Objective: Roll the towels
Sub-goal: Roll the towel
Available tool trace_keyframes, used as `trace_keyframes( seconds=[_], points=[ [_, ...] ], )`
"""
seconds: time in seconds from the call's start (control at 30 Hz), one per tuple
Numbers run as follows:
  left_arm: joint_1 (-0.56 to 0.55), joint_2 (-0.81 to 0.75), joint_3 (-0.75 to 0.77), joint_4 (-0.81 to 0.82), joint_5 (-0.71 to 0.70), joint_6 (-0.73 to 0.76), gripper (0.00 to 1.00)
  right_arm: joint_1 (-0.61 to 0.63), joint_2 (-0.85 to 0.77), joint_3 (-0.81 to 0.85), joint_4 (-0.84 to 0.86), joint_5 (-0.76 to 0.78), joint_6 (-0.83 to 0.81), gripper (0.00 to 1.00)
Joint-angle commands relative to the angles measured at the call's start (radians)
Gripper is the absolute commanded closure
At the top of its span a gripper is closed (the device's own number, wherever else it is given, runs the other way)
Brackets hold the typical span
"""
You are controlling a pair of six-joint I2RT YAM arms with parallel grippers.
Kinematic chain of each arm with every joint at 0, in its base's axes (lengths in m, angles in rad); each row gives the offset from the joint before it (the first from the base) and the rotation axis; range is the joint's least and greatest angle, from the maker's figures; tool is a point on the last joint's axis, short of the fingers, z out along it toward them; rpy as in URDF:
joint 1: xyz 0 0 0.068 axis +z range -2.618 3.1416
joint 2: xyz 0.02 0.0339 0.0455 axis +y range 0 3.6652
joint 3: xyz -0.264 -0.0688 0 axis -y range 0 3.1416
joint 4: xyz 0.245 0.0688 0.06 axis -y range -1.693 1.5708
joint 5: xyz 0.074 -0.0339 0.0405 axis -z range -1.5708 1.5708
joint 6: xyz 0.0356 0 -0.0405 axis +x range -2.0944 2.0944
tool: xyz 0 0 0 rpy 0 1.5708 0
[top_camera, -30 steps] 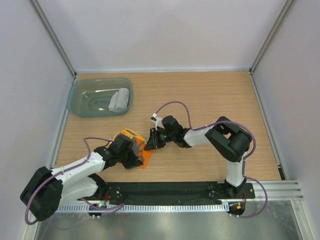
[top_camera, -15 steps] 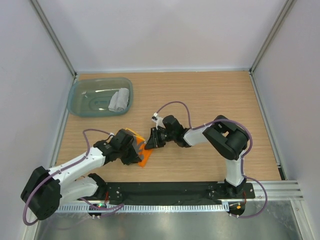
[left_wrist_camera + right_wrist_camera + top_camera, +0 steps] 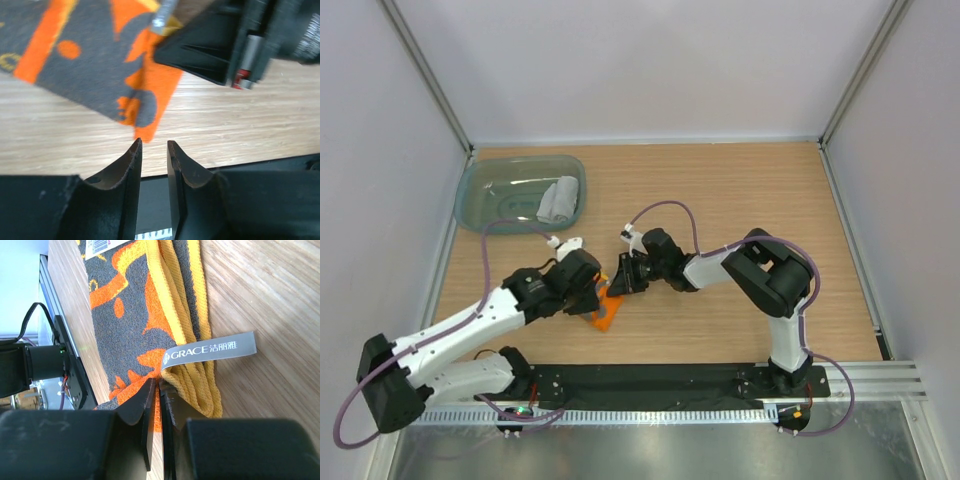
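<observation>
Sitting at the far left, the translucent teal tub [image 3: 485,215] holds the light grey towel [image 3: 558,200], a short plump roll, so that one looks finished and parked out of the way. Nearer the middle, the left gripper [image 3: 152,145] hangs well above the wooden table [image 3: 740,190]. Its jaws are a narrow slit apart with nothing between them, just short of a corner of the orange towel [image 3: 100,70]. That towel lies mostly flat between the two arms: looped terry, a grey face with orange shapes, and a yellow hem bunched in folds. To its right, the right gripper [image 3: 159,385] is pinched closed on that hem beside a smooth grey label [image 3: 210,351], probably anchoring the edge so a roll can start.
</observation>
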Motion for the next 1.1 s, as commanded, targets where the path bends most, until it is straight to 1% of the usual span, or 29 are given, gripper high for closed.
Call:
trace_keyframes(
  seconds=[0.0, 0.2, 0.27, 0.43, 0.57, 0.7, 0.77, 0.8, 0.9, 1.0, 1.07],
  points=[
    [-0.075, 0.103, 0.068, 0.046, -0.099, 0.095, 0.72, -0.008, 0.049, 0.007, -0.072, 0.079, -0.042, 0.85],
    [-0.123, 0.294, 0.101, 0.168, -0.082, 0.116, 0.66, -0.008, 0.056, 0.008, -0.076, 0.077, -0.042, 0.85],
    [-0.129, 0.322, 0.095, 0.197, -0.083, 0.115, 0.66, -0.011, 0.059, 0.01, -0.078, 0.076, -0.042, 0.85],
    [-0.13, 0.408, 0.066, 0.214, -0.106, 0.124, 0.62, -0.013, 0.064, 0.01, -0.072, 0.067, -0.039, 0.84],
    [-0.13, 0.456, 0.043, 0.218, -0.11, 0.141, 0.62, -0.02, 0.073, 0.011, -0.07, 0.057, -0.034, 0.85],
    [-0.13, 0.467, 0.026, 0.191, -0.152, 0.136, 0.62, -0.028, 0.079, 0.01, -0.058, 0.048, -0.024, 0.84],
    [-0.132, 0.46, 0.02, 0.174, -0.171, 0.131, 0.58, -0.028, 0.082, 0.01, -0.055, 0.045, -0.019, 0.84],
    [-0.13, 0.459, 0.02, 0.168, -0.179, 0.131, 0.51, -0.028, 0.082, 0.008, -0.055, 0.044, -0.022, 0.84],
    [-0.13, 0.451, 0.017, 0.143, -0.194, 0.128, 0.44, -0.031, 0.087, 0.013, -0.053, 0.039, -0.019, 0.84],
    [-0.132, 0.45, 0.002, 0.137, -0.191, 0.128, 0.39, -0.031, 0.09, 0.013, -0.052, 0.037, -0.016, 0.84],
    [-0.13, 0.454, -0.011, 0.134, -0.186, 0.131, 0.39, -0.033, 0.092, 0.011, -0.052, 0.036, -0.016, 0.84]
  ],
)
